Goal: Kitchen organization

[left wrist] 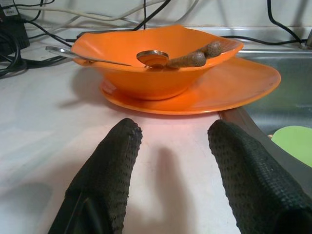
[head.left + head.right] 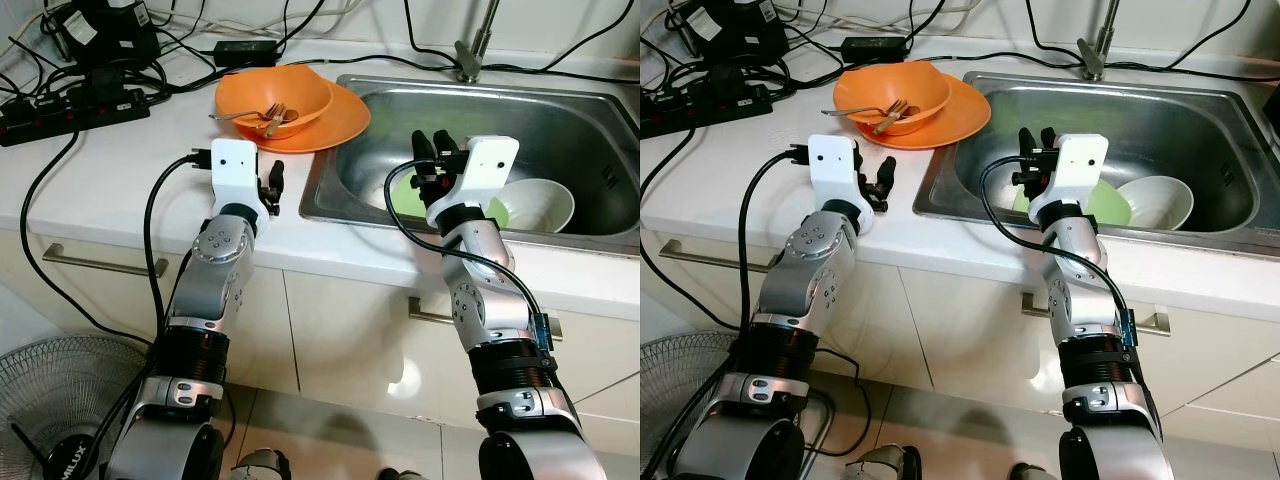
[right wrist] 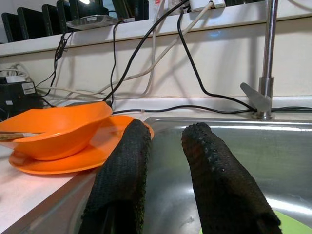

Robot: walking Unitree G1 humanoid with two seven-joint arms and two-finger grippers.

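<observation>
Kitchen organization, early stage. Nothing is grasped. The left gripper (image 2: 272,185), fingers parted and empty, hovers over the counter (image 2: 120,170) just beside the sink (image 2: 480,90), aimed at the orange bowl (image 2: 275,100). That bowl sits on an orange plate (image 2: 340,125) touching the sink's rim and holds a fork (image 2: 250,114). The right gripper (image 2: 432,160), fingers apart and empty, hangs over the sink, above a green plate (image 2: 405,195) and white bowl (image 2: 540,205). Cables (image 2: 60,170) and a power strip (image 2: 75,110) crowd the counter away from the sink; the faucet (image 2: 475,45) stands behind it.
</observation>
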